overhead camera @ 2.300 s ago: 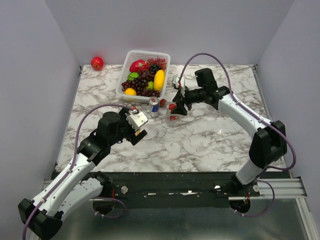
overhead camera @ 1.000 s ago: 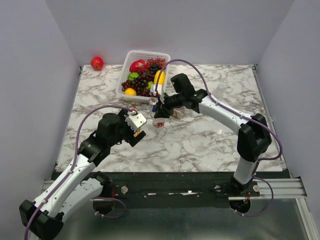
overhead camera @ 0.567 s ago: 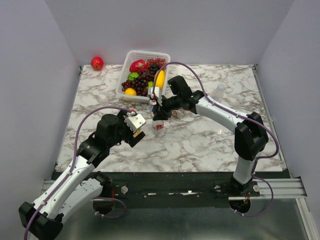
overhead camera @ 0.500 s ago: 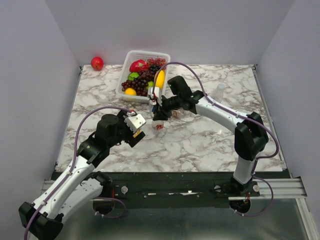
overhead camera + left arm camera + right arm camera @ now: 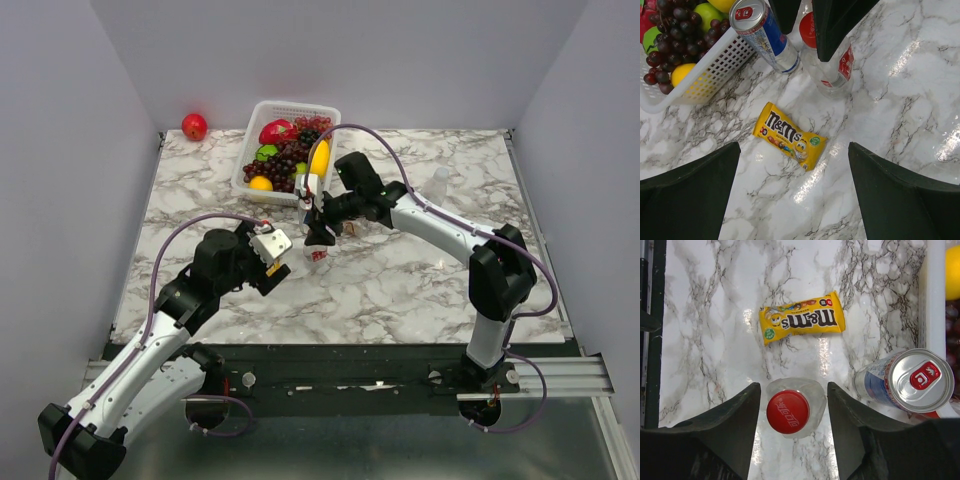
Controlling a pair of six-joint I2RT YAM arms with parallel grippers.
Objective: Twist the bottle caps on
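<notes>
You have a marble table (image 5: 430,275) under both arms. Your right arm (image 5: 445,218) reaches across to left of centre. Your left arm (image 5: 165,315) is raised over the near left part. At the back stands a white basket (image 5: 288,104) of fruit (image 5: 290,155).

Your left gripper (image 5: 794,167) hangs above the marble with its jaws spread wide and nothing between them.

Your right gripper (image 5: 792,412) slants down over a short bottle (image 5: 816,399), one finger on each side of it. The jaws are let go, not clamped. In the right wrist view a sliver of marble shows between the bottle and the finger away from the can (image 5: 905,380). On the can's side the finger's edge meets the bottle's outline, and you cannot tell whether it touches.

The silver-blue can stands just beside the bottle, between it and the basket. The bottle stands upright on the table just in front of the basket and carries a red label. A tall bottle (image 5: 440,182), clear, stands well apart near the right edge. A red apple (image 5: 194,126) sits in the far left corner.

A yellow candy pack (image 5: 802,317) lies flat on the left side of the short bottle, close to it but apart.

The red cap (image 5: 787,411) sits on the short bottle's neck, centred between your right fingers. You cannot tell how tightly it is screwed.
</notes>
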